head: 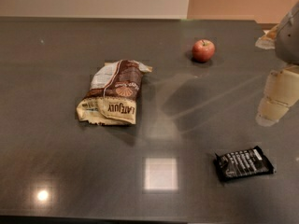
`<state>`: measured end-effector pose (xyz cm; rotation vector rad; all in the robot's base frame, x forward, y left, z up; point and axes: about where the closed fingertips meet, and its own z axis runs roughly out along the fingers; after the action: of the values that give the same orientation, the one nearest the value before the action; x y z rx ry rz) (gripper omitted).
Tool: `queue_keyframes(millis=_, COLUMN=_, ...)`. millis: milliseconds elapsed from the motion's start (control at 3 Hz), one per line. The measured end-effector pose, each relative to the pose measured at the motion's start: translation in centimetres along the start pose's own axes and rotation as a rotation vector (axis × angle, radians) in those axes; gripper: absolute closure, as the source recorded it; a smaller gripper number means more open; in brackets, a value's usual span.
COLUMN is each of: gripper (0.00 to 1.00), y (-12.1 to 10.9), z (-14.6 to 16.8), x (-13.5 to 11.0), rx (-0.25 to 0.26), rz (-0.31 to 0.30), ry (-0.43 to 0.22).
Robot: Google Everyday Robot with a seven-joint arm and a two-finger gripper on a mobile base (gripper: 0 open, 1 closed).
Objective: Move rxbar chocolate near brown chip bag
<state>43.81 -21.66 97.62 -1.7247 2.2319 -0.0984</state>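
The rxbar chocolate (243, 163), a small flat black wrapper with white lettering, lies on the dark table at the front right. The brown chip bag (113, 98), wrinkly, dark brown and cream, lies left of the table's middle, far from the bar. My gripper (275, 104) hangs at the right edge of the view, above the table, behind and a little to the right of the bar. It holds nothing that I can see.
A red apple (203, 50) sits at the back right of the dark grey table (56, 171). The table's far edge meets a pale wall. Ceiling lights reflect on the tabletop at the front.
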Motion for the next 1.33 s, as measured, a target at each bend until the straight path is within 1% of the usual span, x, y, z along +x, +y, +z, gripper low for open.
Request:
queue_keyframes(millis=333, gripper=0.0, y=-0.1, z=-0.1, x=-0.1, rx=0.007, rz=0.0, ry=0.0)
queue_keyframes(millis=667, gripper=0.0, y=1.0, z=-0.1, x=-0.8, rx=0.004, rz=-0.023, ry=-0.019)
queue_keyframes(millis=1000, gripper=0.0, y=2.9, z=1.0, x=-0.9, rx=-0.012, rz=-0.034, ry=-0.039)
queue_keyframes(millis=1333, gripper=0.0, y=4.7, z=2.7, x=-0.4, rx=-0.032, rz=-0.056, ry=-0.061)
